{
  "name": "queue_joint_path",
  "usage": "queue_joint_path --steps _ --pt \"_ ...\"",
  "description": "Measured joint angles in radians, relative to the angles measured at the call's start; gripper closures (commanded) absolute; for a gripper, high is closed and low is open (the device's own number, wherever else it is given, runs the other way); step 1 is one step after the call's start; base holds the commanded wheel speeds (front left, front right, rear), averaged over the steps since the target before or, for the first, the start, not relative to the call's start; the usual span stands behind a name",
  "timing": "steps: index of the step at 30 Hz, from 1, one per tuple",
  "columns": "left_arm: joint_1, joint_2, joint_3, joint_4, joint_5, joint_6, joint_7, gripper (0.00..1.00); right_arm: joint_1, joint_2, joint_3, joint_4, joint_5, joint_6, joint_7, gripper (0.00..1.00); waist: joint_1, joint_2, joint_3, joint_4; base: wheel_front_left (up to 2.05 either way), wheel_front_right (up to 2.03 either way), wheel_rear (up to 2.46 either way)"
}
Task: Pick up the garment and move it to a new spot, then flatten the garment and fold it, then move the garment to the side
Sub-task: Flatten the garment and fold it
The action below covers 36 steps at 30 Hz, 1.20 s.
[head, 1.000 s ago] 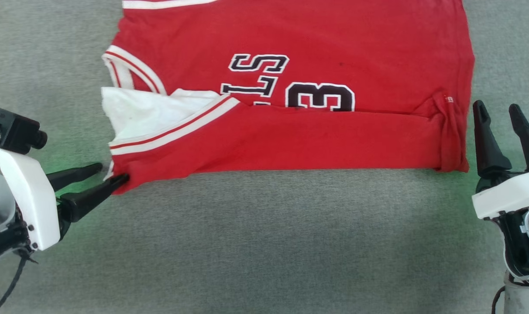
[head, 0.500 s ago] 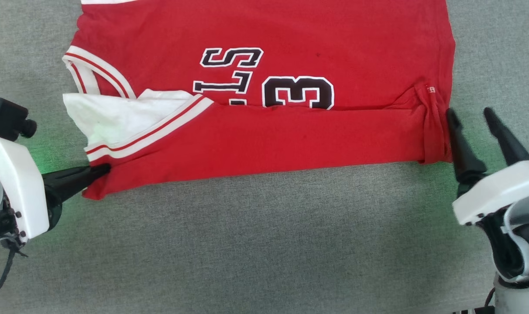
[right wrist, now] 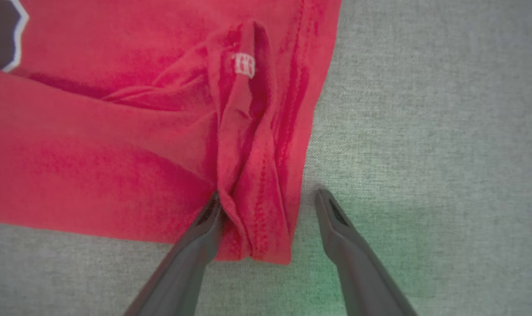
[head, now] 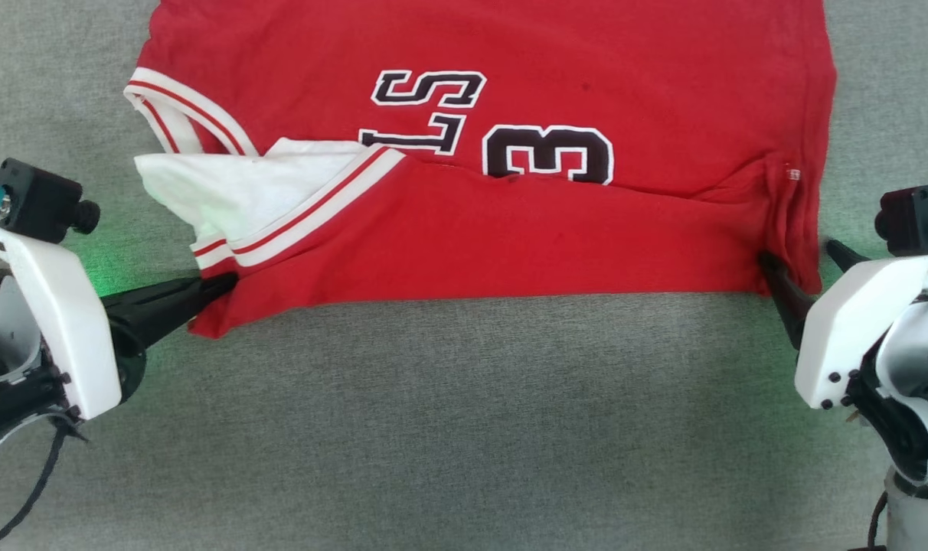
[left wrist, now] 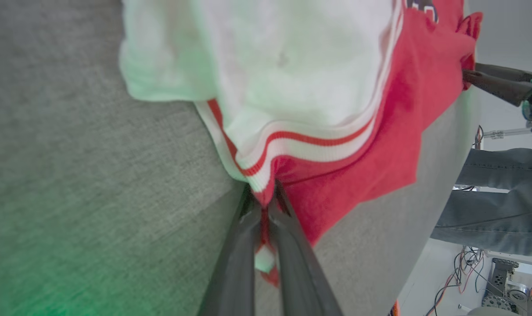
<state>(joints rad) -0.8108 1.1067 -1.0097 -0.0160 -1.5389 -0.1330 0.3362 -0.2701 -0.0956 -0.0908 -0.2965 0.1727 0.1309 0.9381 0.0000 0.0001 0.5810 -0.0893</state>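
Two fingers of the left gripper (head: 227,283) are closed together on the garment (head: 510,229), pinching its lower left corner just under the striped trim (left wrist: 292,145) of the white sleeve (head: 227,184). In the left wrist view a small tuft of red and white cloth shows between the shut fingers. The right gripper (right wrist: 269,197) has its fingers apart. One finger touches the bunched fold at the garment's lower right corner, and the other lies on the grey surface (head: 464,421) just beside the red edge, so the corner sits between them unclamped. The garment is spread across the upper half of the head view, red with black, white-edged lettering (head: 426,115) and a numeral (head: 548,153) near the centre. Its lower part is folded up over the print and hides the bottom of the numeral. The white sleeve lies at centre left, partly under the folded red layer. A small white tag (right wrist: 244,65) shows on the crease near the right edge. At the right edge of the left wrist view, a person's legs (left wrist: 490,206) in grey-blue trousers show beyond the surface.
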Motion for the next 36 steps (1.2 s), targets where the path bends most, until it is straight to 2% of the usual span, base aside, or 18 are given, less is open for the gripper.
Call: queue_joint_path --steps 1,3,12,19,27,36 --pt "-0.001 -0.004 0.0 -0.001 0.001 0.0 -0.005 1.0 -0.003 0.003 -0.006 -0.001 0.002 0.0 0.011 0.5 0.0 0.0 0.001 0.003 0.0 0.0 0.0" --pt "-0.002 -0.009 -0.003 -0.002 0.002 0.0 -0.015 1.0 -0.004 0.009 -0.011 -0.004 0.008 0.0 0.02 1.0 0.0001 0.0 0.001 0.006 0.0 0.0 0.0" --pt "0.055 0.007 -0.003 -0.03 -0.029 0.001 -0.103 1.0 -0.003 0.02 -0.033 0.003 0.028 0.001 0.009 1.0 0.0 0.0 -0.04 0.001 0.0 0.0 0.0" --pt "0.138 0.06 -0.007 -0.1 -0.04 0.001 -0.17 1.0 0.019 -0.033 -0.03 -0.003 0.068 0.001 0.017 1.0 0.0001 0.0 -0.075 0.009 0.0 0.0 0.0" --pt "0.258 0.123 -0.041 -0.208 -0.021 0.001 -0.269 1.0 0.125 -0.106 -0.036 -0.061 0.124 0.001 0.102 1.0 0.0 0.0 -0.1 0.036 0.0 0.0 0.0" --pt "0.342 0.139 -0.077 -0.267 0.002 0.001 -0.383 1.0 0.222 -0.107 -0.082 -0.151 0.16 0.001 0.128 1.0 0.0 0.0 -0.106 0.044 0.0 0.0 0.0"
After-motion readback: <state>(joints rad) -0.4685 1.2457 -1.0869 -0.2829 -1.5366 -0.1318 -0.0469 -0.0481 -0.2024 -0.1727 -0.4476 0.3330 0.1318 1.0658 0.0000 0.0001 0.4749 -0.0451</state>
